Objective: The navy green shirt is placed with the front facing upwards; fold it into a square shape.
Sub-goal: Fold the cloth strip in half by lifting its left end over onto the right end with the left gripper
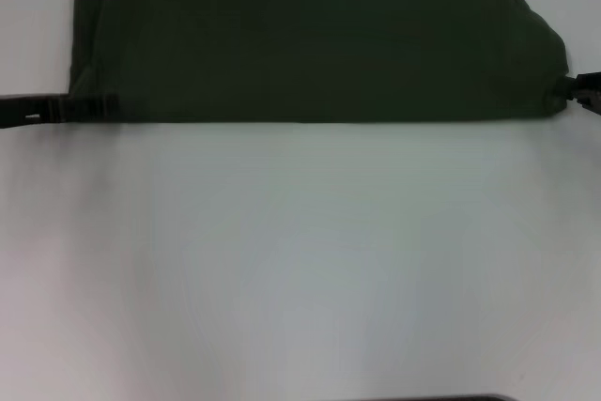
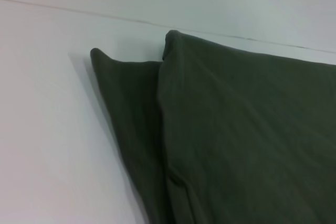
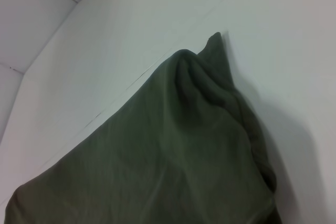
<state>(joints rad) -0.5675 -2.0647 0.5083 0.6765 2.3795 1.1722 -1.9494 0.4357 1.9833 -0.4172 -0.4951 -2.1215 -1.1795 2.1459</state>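
White table [image 1: 300, 260] bears folded olive green shirt [image 1: 319, 39], end effectors at both ends

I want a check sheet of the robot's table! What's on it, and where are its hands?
Surface: plain white table.
Job's things: dark olive-green cotton shirt, folded into a wide band at the far edge, plain side up, no letters showing.
Clutter: nothing seen.
Grippers: left gripper at the band's near left corner; right gripper at its near right corner; fingers unclear.
Cables: nothing seen.
Surroundings: thin seam lines in the white surface.
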